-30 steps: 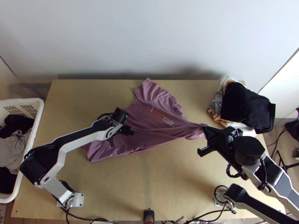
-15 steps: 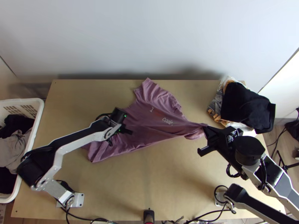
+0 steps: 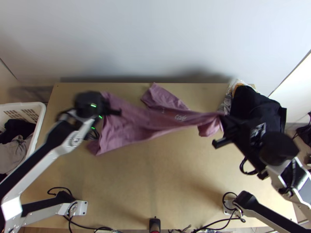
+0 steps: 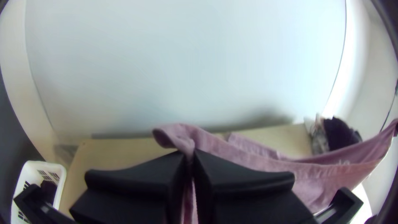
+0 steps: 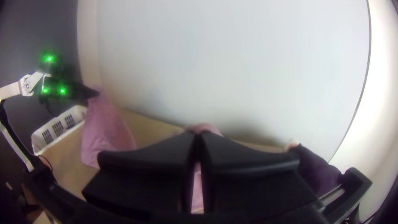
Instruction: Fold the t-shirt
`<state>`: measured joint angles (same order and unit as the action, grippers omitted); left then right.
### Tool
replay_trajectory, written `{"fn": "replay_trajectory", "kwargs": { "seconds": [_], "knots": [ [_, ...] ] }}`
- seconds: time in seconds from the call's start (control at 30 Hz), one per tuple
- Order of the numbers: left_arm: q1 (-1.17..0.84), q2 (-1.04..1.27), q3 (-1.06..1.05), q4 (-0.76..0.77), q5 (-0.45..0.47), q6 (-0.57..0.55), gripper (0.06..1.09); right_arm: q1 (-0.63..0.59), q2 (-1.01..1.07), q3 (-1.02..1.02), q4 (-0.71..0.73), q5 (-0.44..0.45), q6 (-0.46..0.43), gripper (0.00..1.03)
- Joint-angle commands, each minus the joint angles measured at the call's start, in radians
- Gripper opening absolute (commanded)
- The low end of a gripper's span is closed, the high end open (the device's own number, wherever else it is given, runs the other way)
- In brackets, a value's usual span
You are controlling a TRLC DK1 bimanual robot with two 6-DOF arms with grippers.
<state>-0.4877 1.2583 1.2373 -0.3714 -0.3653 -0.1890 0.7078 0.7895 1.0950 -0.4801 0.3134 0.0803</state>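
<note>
In the top view, your left gripper (image 3: 113, 111), left of centre, and right gripper (image 3: 225, 121), right of centre, each pinch the mauve printed t-shirt (image 3: 130, 126) tightly, spanning mid-frame between them.

T-shirt (image 3: 124, 126) mauve, pale lettering (image 3: 181, 117) — basket (image 3: 38, 105) white

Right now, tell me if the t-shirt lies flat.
No, the mauve t-shirt hangs partly lifted between the left hand and the right hand.
</note>
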Motion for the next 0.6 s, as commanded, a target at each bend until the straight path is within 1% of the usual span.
{"fn": "replay_trajectory", "kwargs": {
  "seconds": [0.0, 0.1, 0.2, 0.33, 0.5, 0.53, 0.57],
  "knots": [
    [0.032, -0.105, 0.283, -0.063, -0.029, -0.082, 0.2, -0.01, 0.136, 0.29, 0.021, -0.002, -0.007, 0.03],
    [0.032, -0.148, 0.356, -0.063, -0.027, -0.087, 0.2, -0.008, 0.178, 0.422, 0.008, -0.002, -0.007, 0.03],
    [0.037, -0.211, 0.381, -0.05, -0.023, -0.112, 0.2, -0.008, 0.208, 0.533, 0.003, -0.002, -0.034, 0.03],
    [0.041, -0.284, 0.387, 0.031, -0.009, -0.089, 0.2, -0.008, 0.252, 0.686, 0.015, -0.005, -0.074, 0.03],
    [0.041, -0.349, 0.422, 0.088, -0.009, -0.089, 0.19, -0.007, 0.271, 0.781, 0.029, -0.014, -0.122, 0.03],
    [0.043, -0.361, 0.433, 0.1, -0.011, -0.093, 0.14, -0.005, 0.272, 0.804, 0.029, -0.025, -0.128, 0.03],
    [0.044, -0.376, 0.442, 0.124, -0.012, -0.096, 0.12, -0.002, 0.277, 0.836, 0.026, -0.036, -0.126, 0.03]
  ]
}}
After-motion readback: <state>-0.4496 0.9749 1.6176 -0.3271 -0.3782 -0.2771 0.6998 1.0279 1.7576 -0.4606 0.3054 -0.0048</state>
